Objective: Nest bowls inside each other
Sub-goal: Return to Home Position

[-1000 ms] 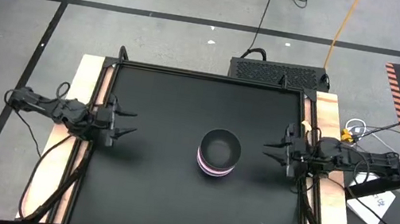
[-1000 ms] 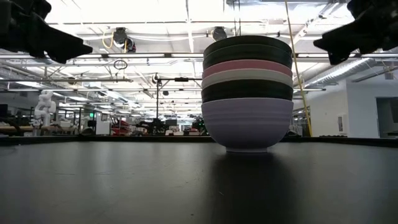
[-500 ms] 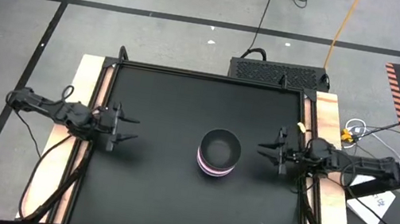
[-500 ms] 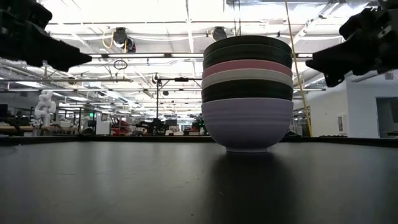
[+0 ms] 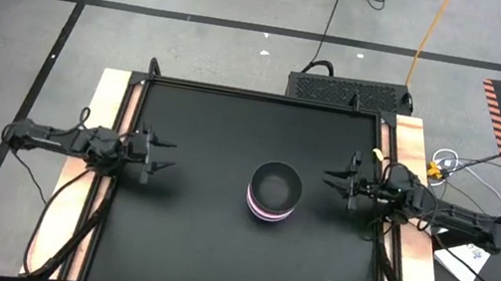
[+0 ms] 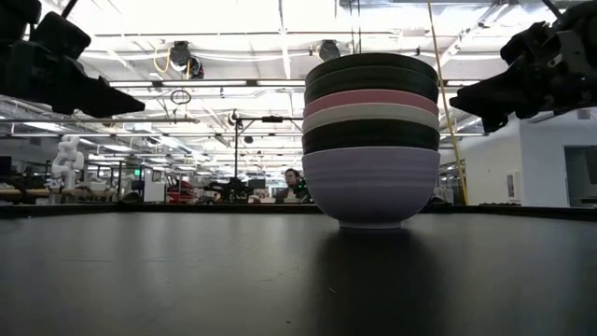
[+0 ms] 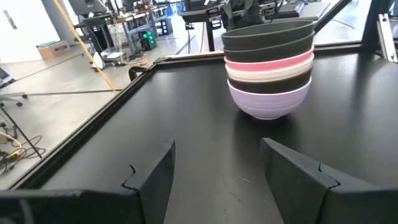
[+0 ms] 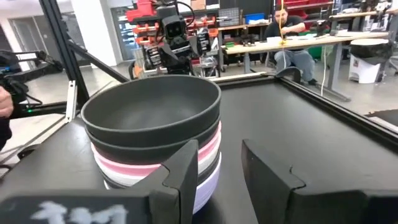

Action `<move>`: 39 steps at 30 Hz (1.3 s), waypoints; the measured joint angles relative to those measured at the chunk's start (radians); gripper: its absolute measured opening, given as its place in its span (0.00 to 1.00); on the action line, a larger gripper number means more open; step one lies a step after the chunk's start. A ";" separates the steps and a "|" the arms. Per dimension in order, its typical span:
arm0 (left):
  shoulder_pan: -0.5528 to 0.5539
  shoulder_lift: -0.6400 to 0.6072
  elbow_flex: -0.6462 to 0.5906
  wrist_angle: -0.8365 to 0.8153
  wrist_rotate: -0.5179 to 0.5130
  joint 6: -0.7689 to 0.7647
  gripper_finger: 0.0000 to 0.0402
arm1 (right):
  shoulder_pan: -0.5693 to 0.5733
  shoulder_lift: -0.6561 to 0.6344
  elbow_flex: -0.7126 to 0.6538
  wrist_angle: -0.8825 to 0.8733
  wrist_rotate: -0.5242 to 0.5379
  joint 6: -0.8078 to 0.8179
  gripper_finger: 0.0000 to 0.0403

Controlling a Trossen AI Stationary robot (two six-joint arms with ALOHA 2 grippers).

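Six smooth round plastic bowls nested in one stack, rims up, axis vertical: lavender base, black, white, pink, two black. Stack sits on matte black table, left gripper and right gripper either side of stack, both with fingers apart, right one nearer.

Six bowls are seen nested in one upright stack, set on the black surface just off its centre toward 3 o'clock in the high view. Order from the bottom:
- the lavender bowl rests on the surface, with most of its wall shown
- the lower black bowl
- the white bowl
- the pink bowl
- the second black bowl
- the top black bowl, whose empty dark inside is seen from above

Only rim bands are shown for the five upper bowls. All are round, of like size, mouths up. Rims are held level and the stack is not tilted.
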 joint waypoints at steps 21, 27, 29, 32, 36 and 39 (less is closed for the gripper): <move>0.209 0.131 -0.082 0.294 0.323 -0.029 0.59 | -0.135 0.141 -0.002 0.066 -0.157 -0.004 0.29; 0.211 0.127 -0.082 0.347 0.405 0.022 0.59 | -0.135 0.141 -0.002 0.151 -0.174 -0.020 0.29; 0.211 0.127 -0.082 0.337 0.423 0.040 0.59 | -0.134 0.141 -0.002 0.154 -0.200 -0.024 0.29; 0.211 0.127 -0.082 0.318 0.422 0.046 0.59 | -0.132 0.141 -0.002 0.154 -0.229 -0.025 0.29; 0.211 0.127 -0.082 0.297 0.399 0.025 0.59 | -0.131 0.141 -0.002 0.149 -0.288 -0.042 0.29; 0.211 0.127 -0.082 0.296 0.337 -0.005 0.59 | -0.131 0.141 -0.002 0.149 -0.290 -0.041 0.29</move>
